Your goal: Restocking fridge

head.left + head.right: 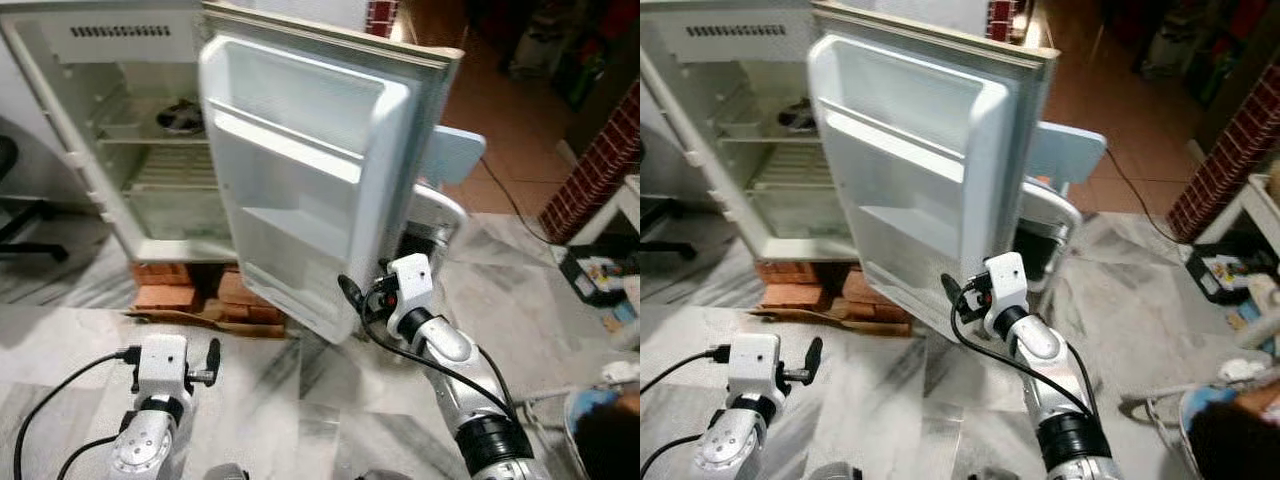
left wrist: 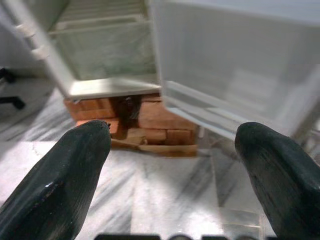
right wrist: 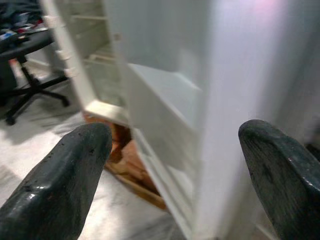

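Observation:
A small white fridge [image 1: 110,150] stands on red bricks [image 1: 165,285] with its door [image 1: 300,180] swung wide toward me. The door's inner racks are bare. A dark round item [image 1: 180,117] lies on an upper wire shelf inside. My right gripper [image 1: 365,290] is open and empty, close to the door's lower outer edge, which sits between its fingers [image 3: 75,165] in the right wrist view. My left gripper [image 1: 172,345] hovers low over the marble floor in front of the bricks. It is open with nothing held, and its fingers [image 2: 75,165] point at the fridge base.
A pale blue chair [image 1: 455,155] and a white frame [image 1: 440,215] stand just behind the door. A black office chair [image 1: 20,215] is at the far left. On the right are a brick wall [image 1: 600,170] and a box of clutter [image 1: 600,275].

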Motion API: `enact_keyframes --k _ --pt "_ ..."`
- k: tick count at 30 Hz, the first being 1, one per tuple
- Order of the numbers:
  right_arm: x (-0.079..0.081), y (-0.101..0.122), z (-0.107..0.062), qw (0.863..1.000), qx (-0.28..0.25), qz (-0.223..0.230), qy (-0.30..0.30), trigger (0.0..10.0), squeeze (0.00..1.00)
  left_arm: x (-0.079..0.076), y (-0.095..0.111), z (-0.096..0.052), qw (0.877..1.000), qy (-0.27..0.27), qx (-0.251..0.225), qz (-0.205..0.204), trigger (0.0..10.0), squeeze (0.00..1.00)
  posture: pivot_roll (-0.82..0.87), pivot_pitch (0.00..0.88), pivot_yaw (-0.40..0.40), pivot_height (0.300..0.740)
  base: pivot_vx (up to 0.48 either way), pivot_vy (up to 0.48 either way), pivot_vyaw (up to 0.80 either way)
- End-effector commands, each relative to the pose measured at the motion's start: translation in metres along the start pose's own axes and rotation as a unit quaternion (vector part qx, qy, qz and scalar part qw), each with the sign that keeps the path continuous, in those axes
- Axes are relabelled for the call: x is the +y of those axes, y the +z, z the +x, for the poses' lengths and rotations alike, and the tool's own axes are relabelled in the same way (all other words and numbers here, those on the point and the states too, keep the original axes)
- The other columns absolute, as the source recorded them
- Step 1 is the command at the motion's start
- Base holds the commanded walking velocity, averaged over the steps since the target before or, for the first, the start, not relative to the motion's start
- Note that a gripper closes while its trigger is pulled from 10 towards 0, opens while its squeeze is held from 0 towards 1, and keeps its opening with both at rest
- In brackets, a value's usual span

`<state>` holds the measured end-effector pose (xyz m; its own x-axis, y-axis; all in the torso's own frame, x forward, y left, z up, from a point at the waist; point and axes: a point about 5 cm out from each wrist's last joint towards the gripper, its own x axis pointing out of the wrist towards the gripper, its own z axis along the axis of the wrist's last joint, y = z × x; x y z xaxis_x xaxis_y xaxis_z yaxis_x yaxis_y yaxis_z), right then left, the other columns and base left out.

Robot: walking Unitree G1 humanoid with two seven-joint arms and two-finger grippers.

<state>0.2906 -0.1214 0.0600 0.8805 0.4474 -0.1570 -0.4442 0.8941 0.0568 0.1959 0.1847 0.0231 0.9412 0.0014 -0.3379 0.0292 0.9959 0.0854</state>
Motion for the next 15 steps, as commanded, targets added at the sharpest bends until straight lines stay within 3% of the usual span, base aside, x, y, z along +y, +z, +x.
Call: enact_keyframes --k 1,8,13,15 --pt "0.003 0.008 0.002 1.0 -0.017 -0.013 -0.001 10.0 0.0 -0.001 0.001 0.0 1.0 -0.005 -0.003 0.004 10.0 0.0 0.02 0.037 0.02 0.735 0.0 -0.446 0.0" --pt "0.008 0.009 0.004 0.999 -0.016 -0.027 0.013 10.0 0.0 0.0 -0.001 -0.001 1.0 -0.003 0.002 0.007 10.0 0.0 0.02 0.039 0.018 0.735 0.0 -0.357 0.0" --pt "0.006 0.019 0.008 0.999 -0.04 -0.013 0.015 10.0 0.0 0.002 0.001 -0.001 1.0 0.006 -0.005 -0.003 10.0 0.0 0.03 0.046 0.014 0.735 0.0 0.0 0.0" --pt "0.005 0.023 0.01 0.999 -0.051 -0.012 0.009 10.0 0.0 0.002 0.003 -0.001 1.0 0.003 -0.015 0.002 10.0 0.0 0.03 0.046 0.014 0.735 0.0 0.0 0.59"
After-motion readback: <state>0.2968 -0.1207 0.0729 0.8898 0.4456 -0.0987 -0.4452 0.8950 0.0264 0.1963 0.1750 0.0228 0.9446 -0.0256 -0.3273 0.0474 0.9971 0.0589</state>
